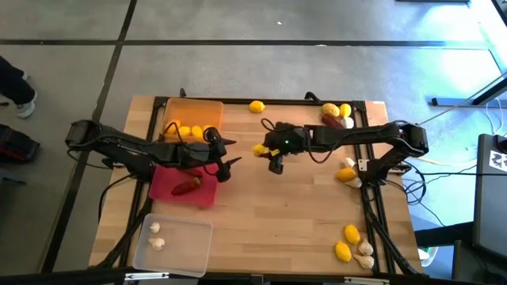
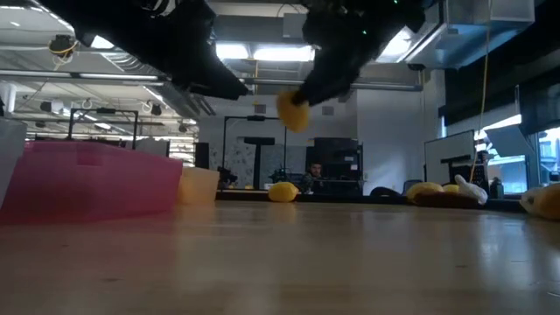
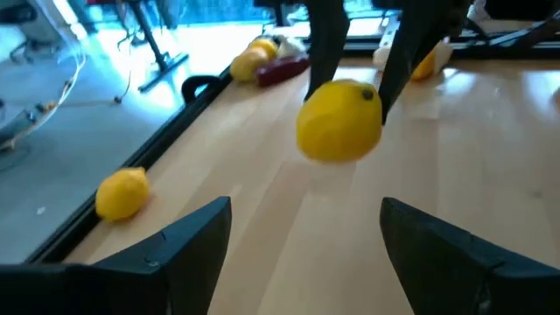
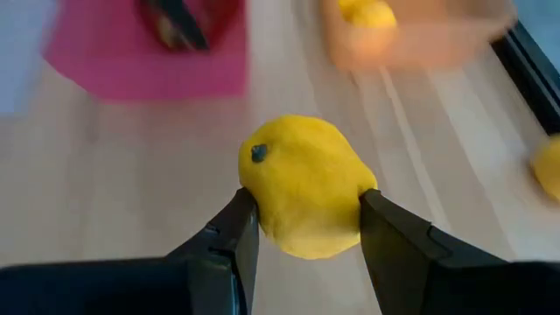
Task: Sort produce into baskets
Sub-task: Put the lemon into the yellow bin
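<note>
Fingers of the right gripper (image 4: 302, 227) pinch a lemon (image 4: 302, 185) above the table (image 1: 293, 214); the left gripper (image 1: 226, 154) is spread empty beside the red tray (image 1: 170, 178).

Your right gripper (image 4: 302, 219) hangs above the counter's middle, arm stretched in from the right edge, its jaws clamped on either side of a lemon (image 4: 302, 184). Your left gripper (image 1: 224, 154) sits facing it from the left side of the counter, arm bent at the elbow, jaws spread wide and holding nothing.
</note>
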Controlling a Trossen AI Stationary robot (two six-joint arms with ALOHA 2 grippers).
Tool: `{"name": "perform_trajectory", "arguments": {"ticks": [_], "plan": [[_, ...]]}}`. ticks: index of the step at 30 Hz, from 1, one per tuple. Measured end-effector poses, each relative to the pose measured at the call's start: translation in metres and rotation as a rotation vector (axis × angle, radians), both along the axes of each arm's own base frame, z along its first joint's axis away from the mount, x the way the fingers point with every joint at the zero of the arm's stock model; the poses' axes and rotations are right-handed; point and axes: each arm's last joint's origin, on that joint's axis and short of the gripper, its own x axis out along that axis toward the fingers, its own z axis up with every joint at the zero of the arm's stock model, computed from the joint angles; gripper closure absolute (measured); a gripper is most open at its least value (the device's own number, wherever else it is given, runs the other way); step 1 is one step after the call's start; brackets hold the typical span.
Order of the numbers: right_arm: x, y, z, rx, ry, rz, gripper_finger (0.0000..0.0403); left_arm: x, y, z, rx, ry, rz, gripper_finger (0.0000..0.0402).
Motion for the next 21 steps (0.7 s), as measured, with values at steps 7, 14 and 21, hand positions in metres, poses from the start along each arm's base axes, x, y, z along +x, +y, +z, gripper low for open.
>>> {"name": "perform_trajectory", "arguments": {"ticks": [7, 14, 21], "plan": [[0.009, 0.005, 0.012, 0.091, -0.163, 0.076, 0.0246, 0.003, -0.008, 0.002, 0.018, -0.032, -0.038, 0.0112], [0.017, 0.015, 0.025, 0.149, -0.319, 0.151, 0.0246, 0.004, -0.015, 0.006, 0.023, -0.072, -0.071, 0.0112], [0.020, 0.024, 0.029, 0.145, -0.367, 0.179, 0.0246, 0.006, -0.018, 0.012, 0.031, -0.128, -0.102, 0.0112]]}}
